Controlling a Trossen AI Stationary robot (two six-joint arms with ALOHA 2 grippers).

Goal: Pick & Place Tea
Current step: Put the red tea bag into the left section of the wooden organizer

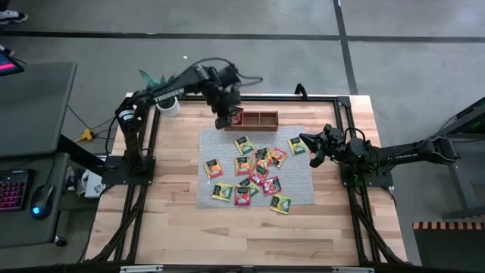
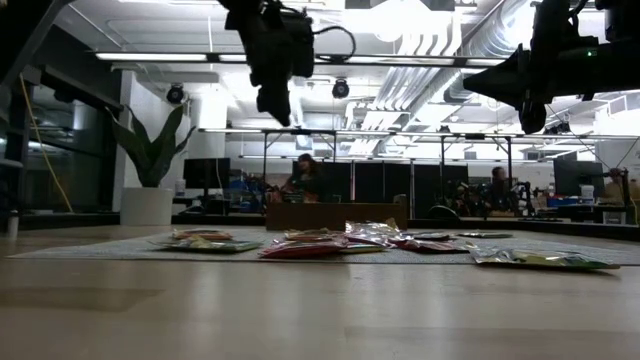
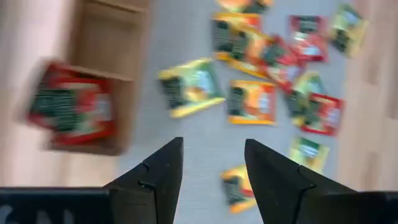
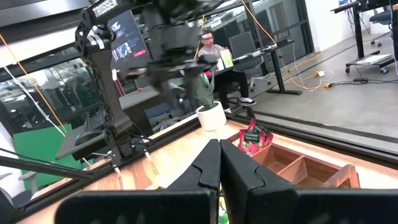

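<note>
Over the left compartment of the brown wooden 3-compartment tray (image 1: pixel 261 119), I have the left claw (image 1: pixel 224 119) hanging above the worktop, its 2 dark fingers (image 3: pixel 163 177) standing apart with nothing between them. Below it, a red square tea sachet with a dark label patch (image 1: pixel 236 115) sits at that left compartment; from the right wrist view the same red sachet (image 4: pixel 253 138) stands tilted against the compartment's end wall, partly above the rim. I cannot tell whether it is lying flat inside. The other flat tea sachets (image 1: pixel 250 174), red, pink, orange, yellow and green, lie scattered and partly overlapping on the large grey woven mat (image 1: pixel 297 196), well apart from the tray. The light wooden worktop (image 1: pixel 182 220) carries the mat, with the tray at the mat's far edge. My right claw (image 1: pixel 311 151) waits by the mat's right edge near a green sachet (image 1: pixel 297 145), its fingers pressed together and holding nothing. A white pot with a green plant (image 1: pixel 168 105) stands at the worktop's far left corner.
</note>
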